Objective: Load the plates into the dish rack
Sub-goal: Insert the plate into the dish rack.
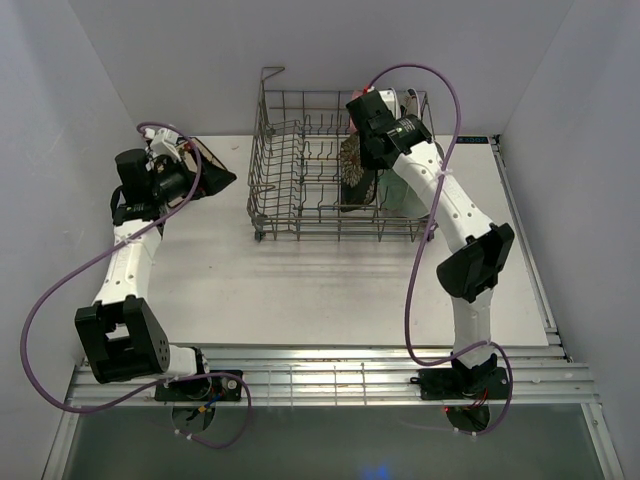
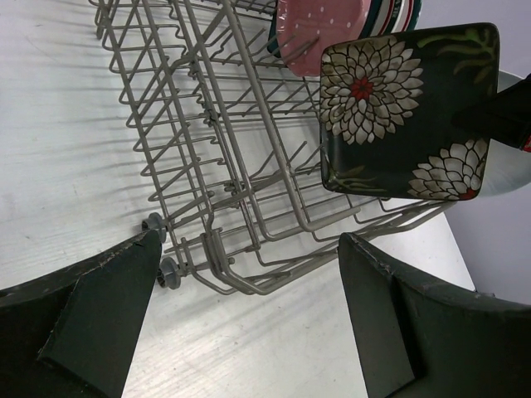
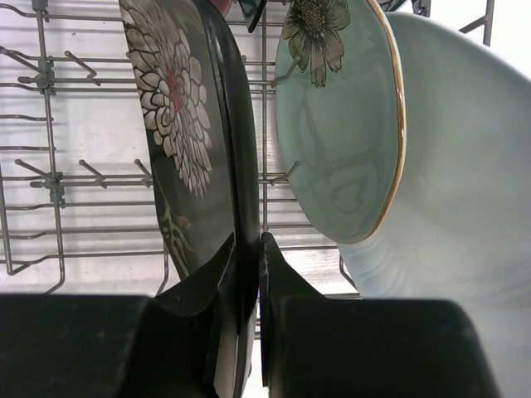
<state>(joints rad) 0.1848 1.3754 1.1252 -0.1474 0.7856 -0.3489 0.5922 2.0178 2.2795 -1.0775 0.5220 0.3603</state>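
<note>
At the near edge the two arms (image 1: 130,270) rise from their bases, with the bare table (image 1: 300,300) stretching ahead of them; out on the left, the left gripper (image 1: 212,176) hangs over the table beside the dish rack (image 1: 300,215), near it but apart from it; its jaws stand wide apart with nothing between them, and its wrist view looks past both dark fingers (image 2: 95,319) at the rack's grey wire corner; the rack stands at the middle of the table's far part, its left rows of tines bare.

Farther in, the right arm reaches over the rack's right half; the right gripper (image 3: 249,249) is clamped on the rim of the dark floral square plate (image 3: 178,124), which stands upright on edge within the rack; whether its lower edge touches the wires, I cannot tell; just beside it sits the mint round plate (image 3: 340,141), gold-rimmed with a painted flower, tilted, and a larger pale plate (image 3: 465,207) lies behind that one.

Beyond the held plate, at the rack's far end, the pink dotted plate (image 2: 323,29) stands on edge; the teal-and-red-rimmed plates (image 2: 398,16) stand just behind it.
</note>
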